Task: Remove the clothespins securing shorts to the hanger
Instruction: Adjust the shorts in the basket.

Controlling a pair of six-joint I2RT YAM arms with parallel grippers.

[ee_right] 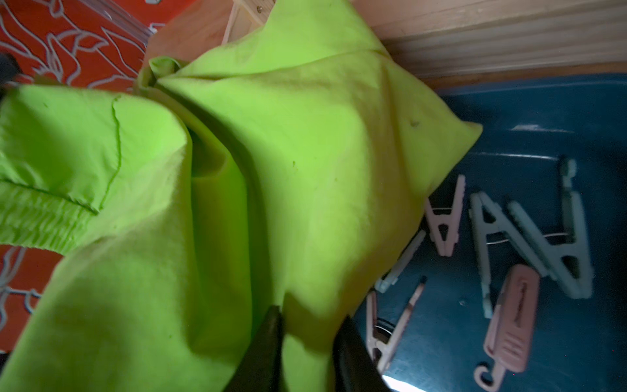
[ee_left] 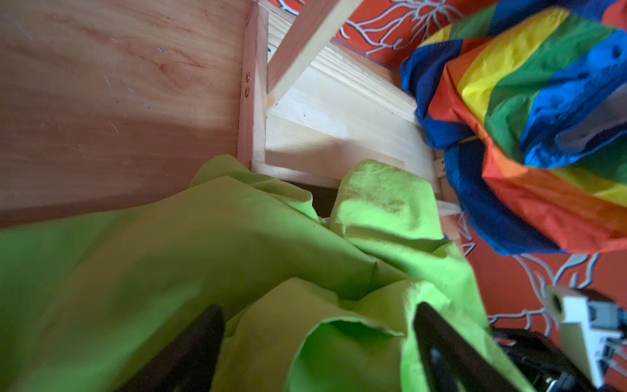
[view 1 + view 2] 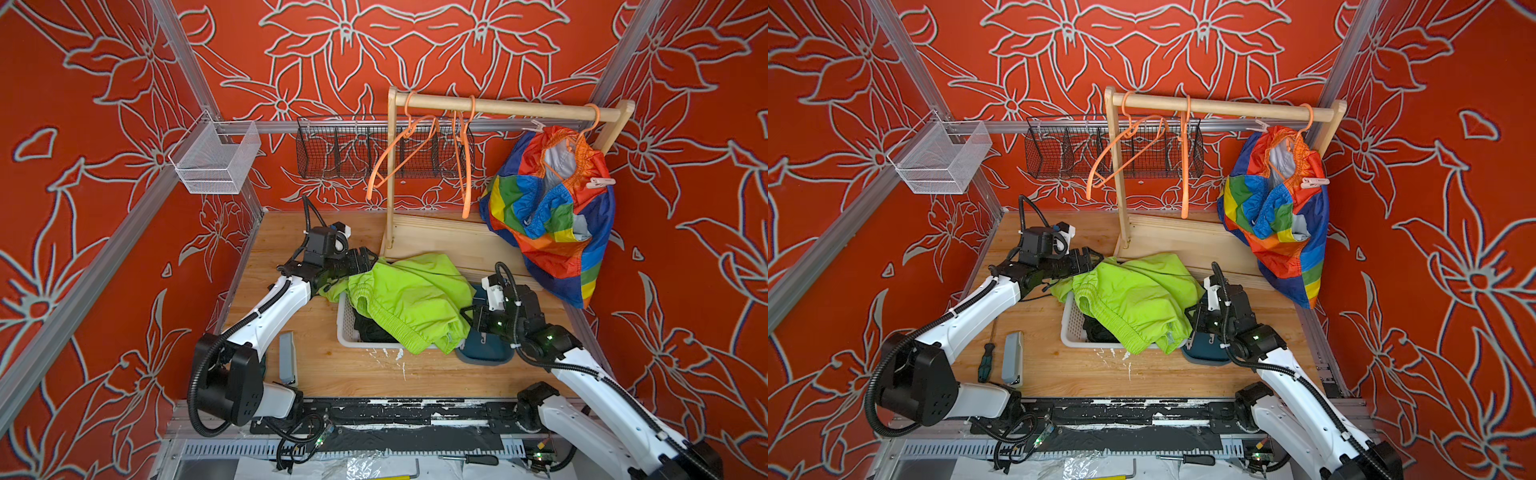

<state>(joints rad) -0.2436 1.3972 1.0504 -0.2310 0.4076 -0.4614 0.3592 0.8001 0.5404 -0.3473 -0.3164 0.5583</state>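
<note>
Right wrist — right gripper (image 1: 310, 314) pinching lime shorts (image 1: 305, 152) | left gripper (image 2: 319, 307) level, apart

Lab robot cell: aluminium frame (image 3: 270, 126), printed backdrop (image 3: 415, 50).

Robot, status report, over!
Right gripper pinching lime green shorts, which overlap blue tray. Left gripper open at them. Rainbow shorts hang pegged by pink clothespin.

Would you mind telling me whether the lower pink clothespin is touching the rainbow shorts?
Touching. Both top views show the lower pink clothespin clamped onto the waistband of the rainbow shorts.
</note>
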